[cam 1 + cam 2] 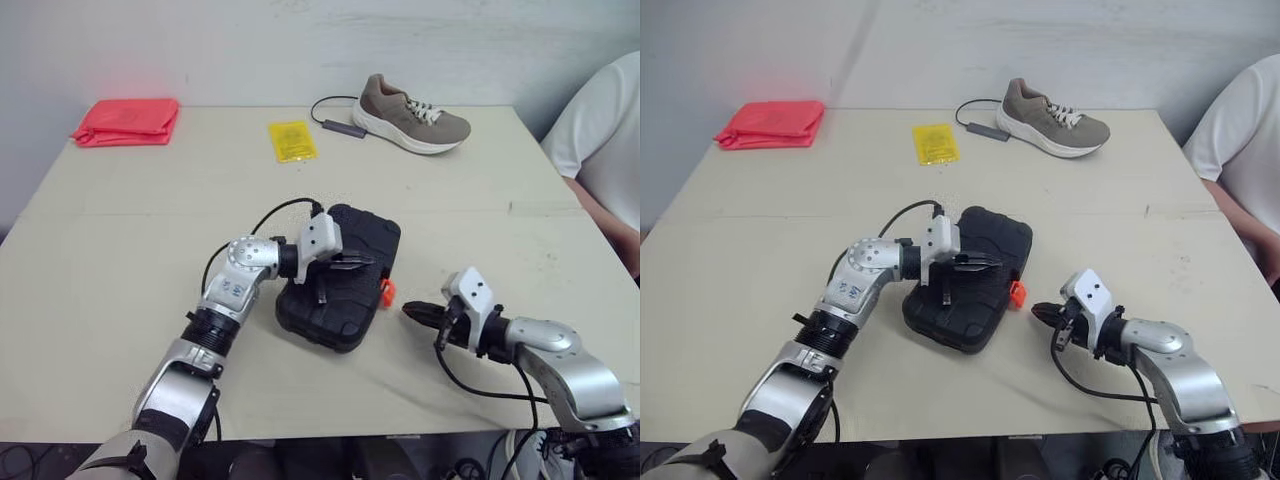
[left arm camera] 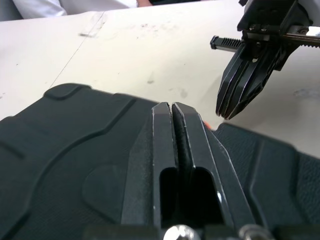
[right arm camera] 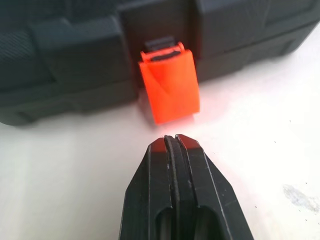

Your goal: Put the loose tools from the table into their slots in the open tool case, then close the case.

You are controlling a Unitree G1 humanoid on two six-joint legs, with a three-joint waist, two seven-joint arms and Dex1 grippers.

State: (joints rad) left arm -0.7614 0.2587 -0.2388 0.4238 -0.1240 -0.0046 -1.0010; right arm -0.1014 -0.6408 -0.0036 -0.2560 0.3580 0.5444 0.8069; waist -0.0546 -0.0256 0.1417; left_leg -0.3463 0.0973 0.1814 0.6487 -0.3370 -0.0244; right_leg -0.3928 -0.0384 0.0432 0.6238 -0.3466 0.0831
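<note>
The black tool case lies closed in the middle of the table. Its orange latch sticks out from the side facing my right arm and hangs unlatched. My left gripper rests on top of the lid, shut with nothing between its fingers. My right gripper is shut and empty, low over the table, its tips a short way from the orange latch and pointing at it.
A grey-brown shoe with a dark cable stands at the back of the table. A yellow packet lies near it and a folded red cloth at the back left. A person in a white shirt sits at the right edge.
</note>
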